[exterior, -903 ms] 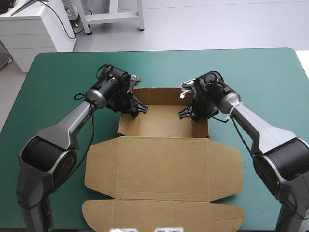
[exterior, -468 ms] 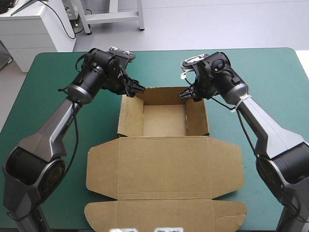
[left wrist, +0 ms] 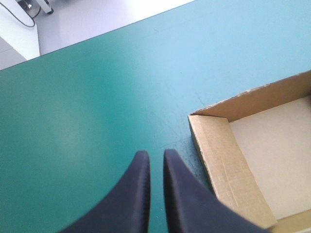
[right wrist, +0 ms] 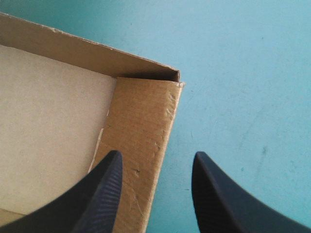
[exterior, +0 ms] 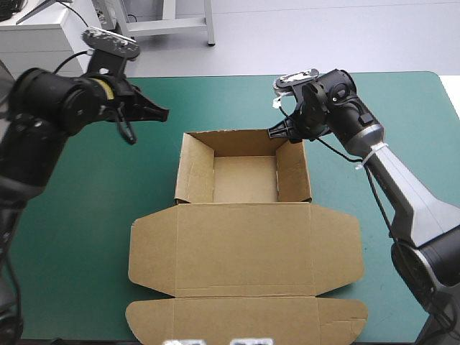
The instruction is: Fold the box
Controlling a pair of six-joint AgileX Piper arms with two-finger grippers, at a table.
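The brown box [exterior: 244, 178] stands as an open tray at mid-table, all walls upright, with its lid [exterior: 244, 244] flat toward the near edge. My left gripper [exterior: 164, 112] hangs raised, left of the tray's far left corner, shut on nothing. In the left wrist view its black fingertips [left wrist: 151, 158] meet over bare cover, with the box corner [left wrist: 209, 119] beside them. My right gripper [exterior: 286, 134] is open at the tray's far right corner. In the right wrist view the right gripper [right wrist: 158, 158] straddles the right wall [right wrist: 146, 126] from above, one finger [right wrist: 107, 189] inside.
The lid's front flap [exterior: 244, 316] reaches almost to the table's near edge. The teal-green cover [exterior: 86, 215] shows on both sides of the box and beyond its far wall [exterior: 233, 135].
My left gripper pulled away from the tray's far left corner, rose to the left and shut. The right gripper lifted out of the tray to the far right corner. The side walls now stand upright.
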